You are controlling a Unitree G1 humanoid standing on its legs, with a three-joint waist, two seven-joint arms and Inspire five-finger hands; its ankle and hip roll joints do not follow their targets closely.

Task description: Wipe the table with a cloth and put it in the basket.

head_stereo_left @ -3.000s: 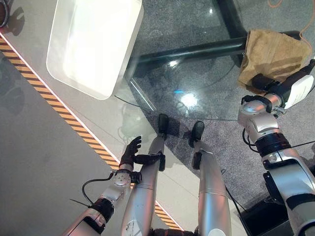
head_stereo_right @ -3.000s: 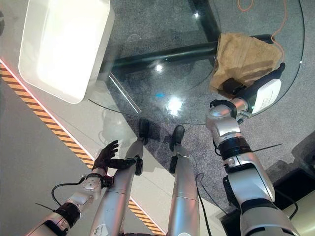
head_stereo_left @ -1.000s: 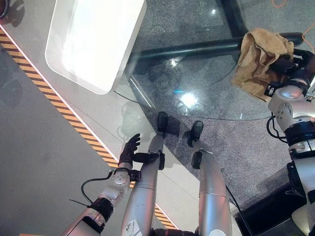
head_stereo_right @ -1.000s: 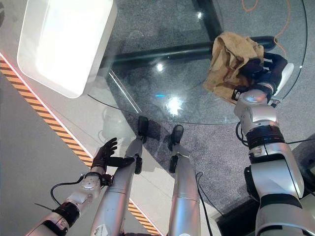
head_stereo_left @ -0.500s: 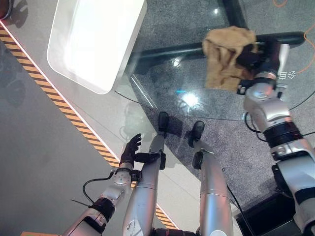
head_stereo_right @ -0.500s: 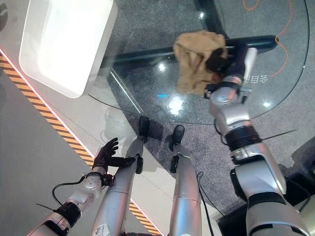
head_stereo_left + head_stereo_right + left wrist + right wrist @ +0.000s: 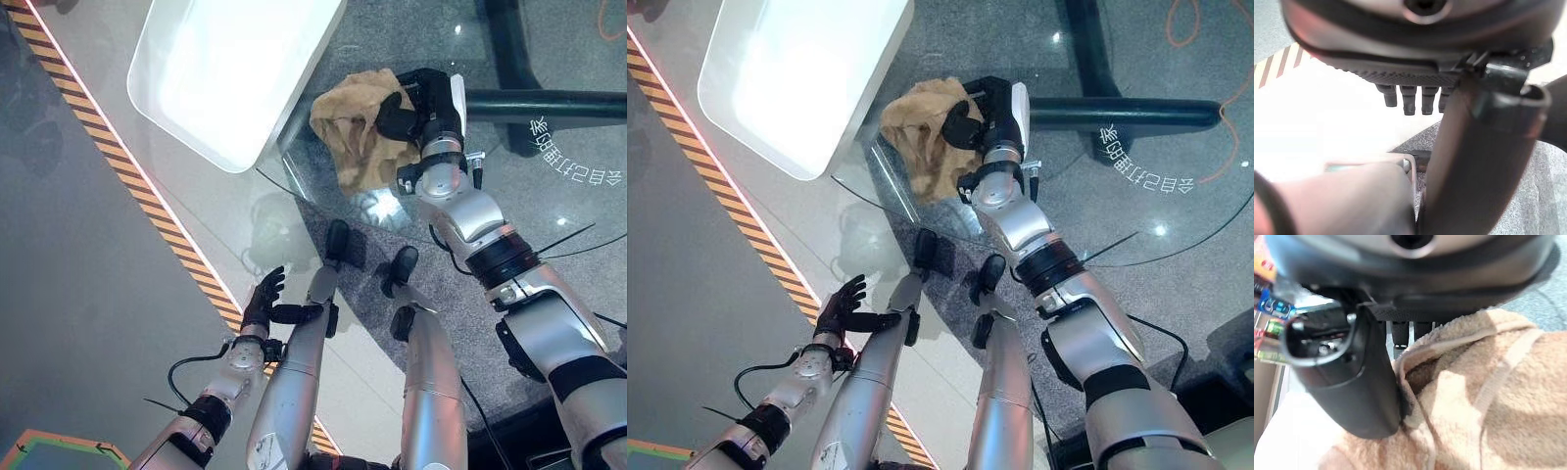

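Note:
A tan terry cloth (image 7: 351, 132) lies bunched just inside the near left rim of the round glass table (image 7: 568, 220). My right hand (image 7: 423, 100) is curled into the cloth's right side. In the right wrist view the thumb (image 7: 1359, 382) presses against the cloth (image 7: 1488, 396). A white oblong basket (image 7: 191, 137) stands just left of the cloth, its corner almost touching the table's edge. My left hand (image 7: 262, 299) hangs low by my side over the floor, fingers (image 7: 1409, 100) straight and holding nothing.
A black bar (image 7: 558, 103) of the table's base shows through the glass. An orange-and-black striped line (image 7: 147, 201) runs diagonally over the floor left of the basket. An orange cable (image 7: 1215, 39) lies at the far right.
My right hand has carried the bunched cloth from the table's right side leftwards across the glass, up to the basket. The view has shifted. The left hand has stayed put.

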